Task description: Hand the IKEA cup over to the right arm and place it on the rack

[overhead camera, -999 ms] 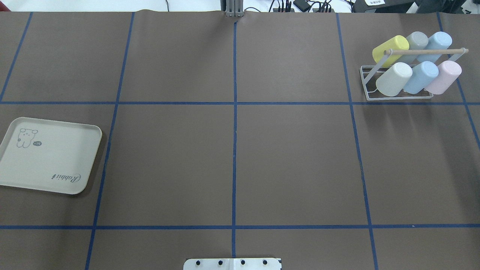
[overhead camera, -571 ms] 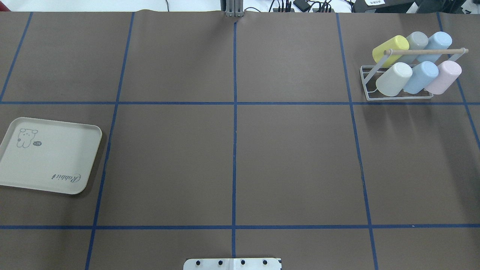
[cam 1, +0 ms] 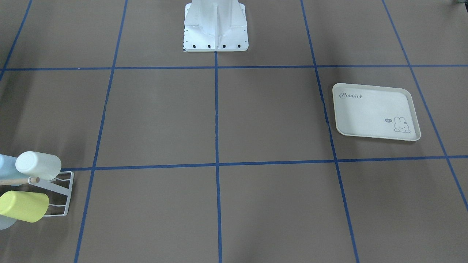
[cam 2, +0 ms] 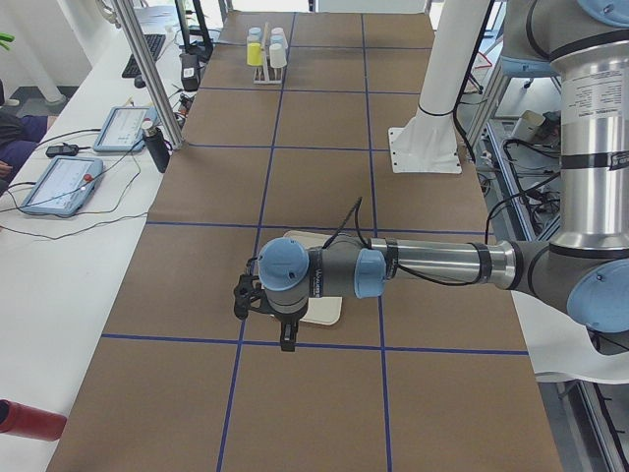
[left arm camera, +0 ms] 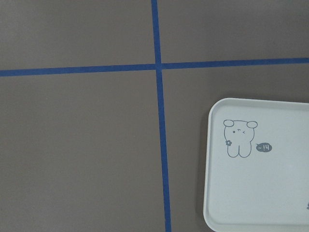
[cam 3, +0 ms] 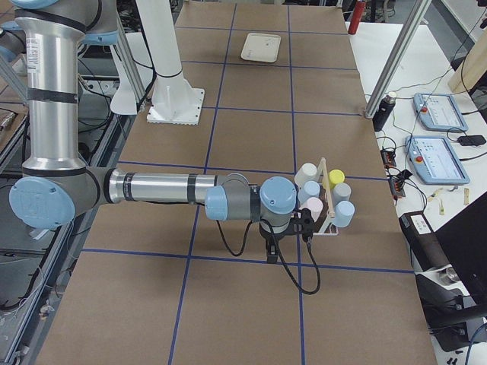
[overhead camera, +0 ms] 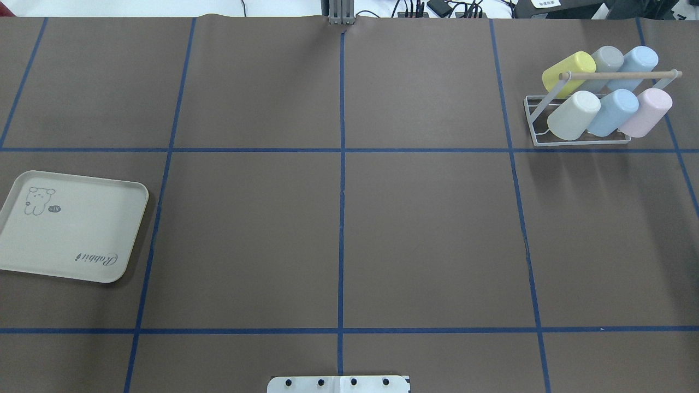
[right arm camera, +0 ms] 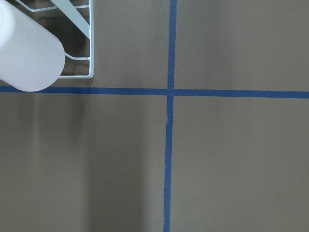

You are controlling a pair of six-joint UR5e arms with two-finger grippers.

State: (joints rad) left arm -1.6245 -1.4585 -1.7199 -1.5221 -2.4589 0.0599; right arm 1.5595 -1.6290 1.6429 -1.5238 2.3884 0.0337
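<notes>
From overhead, far right on the surface (overhead camera: 426, 234), the rack (overhead camera: 546, 102) holds six pastel cups (overhead camera: 573, 114), tilted, bottoms up. From the left end, left fingers (cam 2: 287, 339) hang by the tray (cam 2: 324, 310); from the right end, right fingers (cam 3: 271, 252) beside the rack. Open or closed, I cannot tell.

I am holding my left arm (cam 2: 432, 264), a silver-grey jointed arm with light-blue joint caps, out to the left of my white mounting pedestal (cam 2: 432, 98). Its upper link is standing upright, the elbow is sitting low, and the forearm is reaching level, forward of the pedestal. Its black two-finger left gripper (cam 2: 286, 334) is pointing down; I cannot tell how its jaws stand. I am mirroring this with my right arm (cam 3: 152, 188) on the pedestal's right: the forearm is lying level, a thick black cable (cam 3: 293, 277) is hanging slack from the wrist, and the black right gripper (cam 3: 271, 253) is pointing down, jaw state unclear.
</notes>
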